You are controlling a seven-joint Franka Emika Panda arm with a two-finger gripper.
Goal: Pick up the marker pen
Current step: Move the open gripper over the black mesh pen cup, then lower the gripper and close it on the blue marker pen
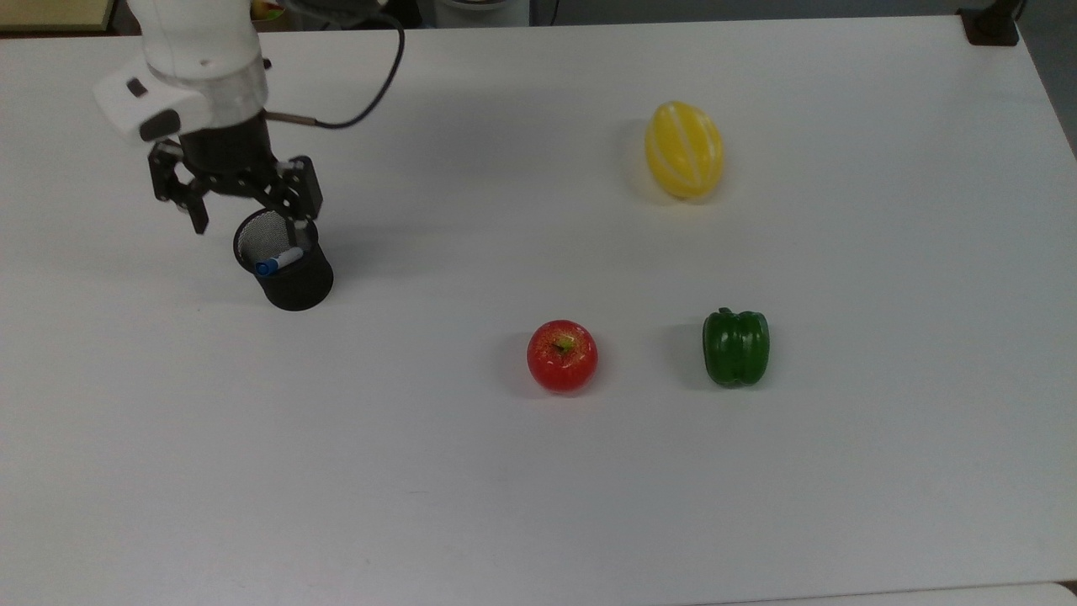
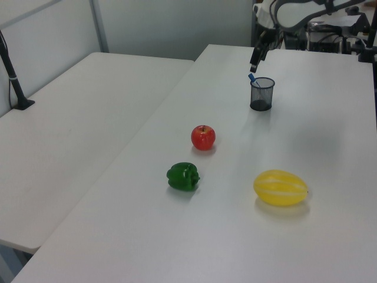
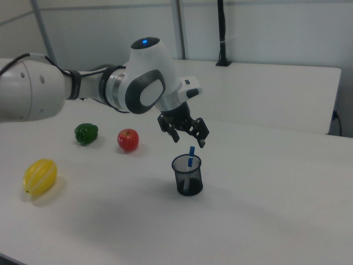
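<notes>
White tabletop, spread-fingered hand above mesh cup with marker pen.

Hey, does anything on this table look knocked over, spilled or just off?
Nothing stands out. The black mesh cup stands upright with the marker pen leaning inside it, blue end up. The apple, green pepper and yellow melon lie apart on the table, intact. The open pincer hovers above the cup.
</notes>
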